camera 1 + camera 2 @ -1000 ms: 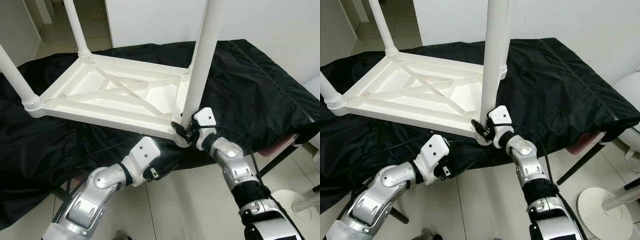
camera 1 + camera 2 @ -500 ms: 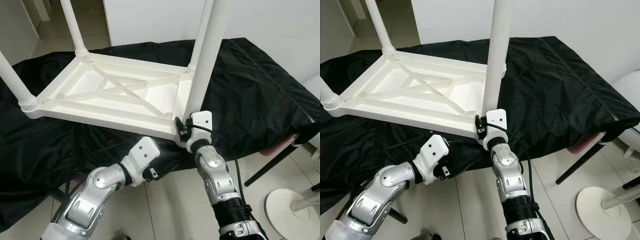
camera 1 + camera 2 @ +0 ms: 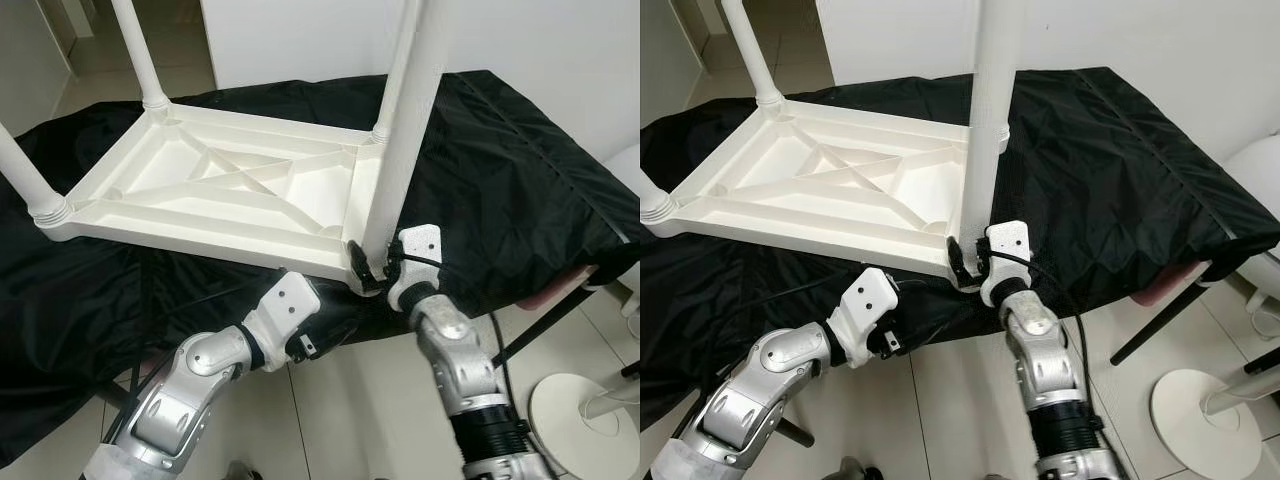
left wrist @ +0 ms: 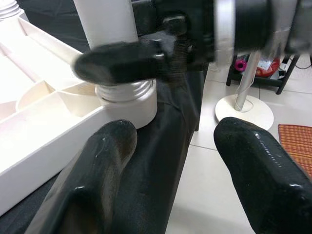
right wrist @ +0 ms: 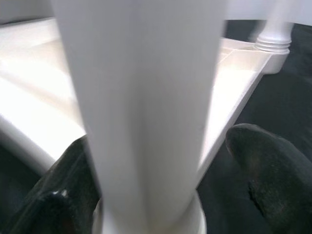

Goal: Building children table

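Here, a white children's table (image 3: 230, 195) is lying upside down on a black cloth (image 3: 520, 170), with its flat top facing down and its ribbed underside facing up. The cloth is covering a bigger table and hanging over its edge. Four white legs are sticking up from the corners. The near right leg (image 3: 405, 130) is standing tall in its round socket at the corner closest to the robot.

The right gripper (image 3: 370, 262) is reaching up to the bottom of that leg, just above the socket. In the right wrist view, the leg (image 5: 146, 112) is sitting between the two black fingers (image 5: 265, 180), one on each side. The fingers are spread apart around the leg, and I cannot tell if they are squeezing it or just sitting close to it.

The left gripper (image 4: 168, 161) is hanging low, in front of the cloth's edge and a bit under the little table's near side. Its two black fingers (image 4: 105, 165) are wide apart and holding nothing. In the left wrist view they are pointing toward the same corner socket (image 4: 127, 100), where the screw rings at the leg's bottom are showing.

A white round stand base (image 3: 585, 395) is sitting on the light tile floor (image 3: 370, 410) to the robot's right.
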You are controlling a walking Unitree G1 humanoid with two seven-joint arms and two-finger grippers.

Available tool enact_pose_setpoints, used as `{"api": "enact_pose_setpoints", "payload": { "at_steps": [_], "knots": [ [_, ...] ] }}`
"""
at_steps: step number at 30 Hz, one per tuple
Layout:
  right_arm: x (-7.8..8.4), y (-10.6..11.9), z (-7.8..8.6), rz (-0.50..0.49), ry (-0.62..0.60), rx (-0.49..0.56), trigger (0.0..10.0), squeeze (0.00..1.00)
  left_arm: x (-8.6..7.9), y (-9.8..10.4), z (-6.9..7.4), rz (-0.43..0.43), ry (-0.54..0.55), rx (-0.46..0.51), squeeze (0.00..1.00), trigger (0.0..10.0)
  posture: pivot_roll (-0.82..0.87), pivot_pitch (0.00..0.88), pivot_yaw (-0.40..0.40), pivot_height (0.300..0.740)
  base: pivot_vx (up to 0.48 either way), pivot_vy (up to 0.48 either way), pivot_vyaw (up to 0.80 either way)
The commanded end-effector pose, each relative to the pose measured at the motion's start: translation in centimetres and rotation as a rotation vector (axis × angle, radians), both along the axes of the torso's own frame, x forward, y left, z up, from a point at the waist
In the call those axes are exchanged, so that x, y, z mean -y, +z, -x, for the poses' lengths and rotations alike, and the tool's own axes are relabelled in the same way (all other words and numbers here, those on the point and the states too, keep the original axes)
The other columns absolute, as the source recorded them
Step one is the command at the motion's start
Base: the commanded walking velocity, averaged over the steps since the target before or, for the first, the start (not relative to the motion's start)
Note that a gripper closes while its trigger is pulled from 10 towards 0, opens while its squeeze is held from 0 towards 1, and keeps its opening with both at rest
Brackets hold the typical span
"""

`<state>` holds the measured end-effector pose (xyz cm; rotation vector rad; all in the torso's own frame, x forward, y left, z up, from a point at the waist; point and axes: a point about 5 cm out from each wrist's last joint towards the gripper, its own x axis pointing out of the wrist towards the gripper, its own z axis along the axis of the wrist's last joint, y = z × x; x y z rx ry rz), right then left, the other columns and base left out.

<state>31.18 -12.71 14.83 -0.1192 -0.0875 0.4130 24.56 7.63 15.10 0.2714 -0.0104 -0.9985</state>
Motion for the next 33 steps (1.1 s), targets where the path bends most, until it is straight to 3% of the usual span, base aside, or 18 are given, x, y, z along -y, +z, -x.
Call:
{"api": "enact_pose_setpoints", "payload": {
  "at_steps": [1,8,11,15,16,18,19,29,30,31,32,33],
  "knots": [
    [0.2,0.0,-0.1,0.033,0.063,-0.001,10.0,0.0,0.1,0.0,0.1,0.004,-0.016,-0.012,0.0,10.0,-0.08,0.088,0.025,0.74,0.0,0.0,0.0],
    [0.6,0.2,-1.2,0.116,0.245,-0.003,10.0,0.0,0.4,0.1,-0.3,0.01,-0.014,-0.005,0.0,10.0,-0.08,0.079,0.026,0.74,0.0,0.0,0.0],
    [-0.1,0.0,-2.0,0.191,0.398,-0.023,10.0,0.0,0.5,0.3,-0.3,0.012,-0.014,0.001,0.0,10.0,-0.08,0.074,0.024,0.74,0.0,0.0,0.0],
    [-0.5,-0.2,-2.5,0.204,0.458,-0.052,10.0,0.0,0.3,0.3,-0.3,0.012,-0.004,0.003,0.0,10.0,-0.06,0.072,0.016,0.74,0.0,0.0,0.0],
    [-0.5,-0.3,-2.5,0.21,0.469,-0.057,4.0,0.0,0.3,0.3,-0.3,0.012,-0.001,0.003,0.0,10.0,-0.06,0.072,0.013,0.74,0.0,0.0,0.0],
    [-0.5,-0.4,-2.6,0.214,0.476,-0.06,4.0,0.0,0.2,0.3,-0.3,0.013,0.002,0.003,0.0,10.0,-0.06,0.072,0.011,0.74,0.0,0.0,0.0],
    [-0.4,-0.6,-2.6,0.215,0.486,-0.075,0.0,0.0,0.2,0.3,-0.2,0.012,0.005,0.003,0.0,10.0,-0.05,0.072,0.009,0.74,0.0,0.0,0.0],
    [0.5,-1.4,-2.8,0.214,0.483,-0.094,0.0,0.0,0.1,0.2,0.0,0.016,0.02,-0.002,0.0,10.0,-0.05,0.076,0.004,0.74,0.0,0.0,0.0],
    [0.6,-1.4,-2.8,0.201,0.468,-0.092,8.7,0.0,0.2,0.1,0.0,0.016,0.019,-0.004,0.0,10.0,-0.05,0.078,0.005,0.74,0.0,0.0,0.0],
    [0.6,-1.4,-2.8,0.201,0.468,-0.092,8.7,0.0,0.2,0.1,0.0,0.016,0.019,-0.004,0.0,10.0,-0.05,0.078,0.005,0.74,0.0,0.0,0.0],
    [0.6,-1.4,-2.9,0.187,0.438,-0.08,10.0,0.0,0.1,0.0,0.0,0.007,0.018,-0.003,0.0,10.0,-0.06,0.081,0.007,0.74,0.0,0.0,0.0],
    [0.6,-1.4,-2.9,0.187,0.438,-0.08,10.0,0.0,0.1,0.0,0.0,0.007,0.018,-0.003,0.0,10.0,-0.06,0.081,0.007,0.74,0.0,0.0,0.0]
  ]
}}
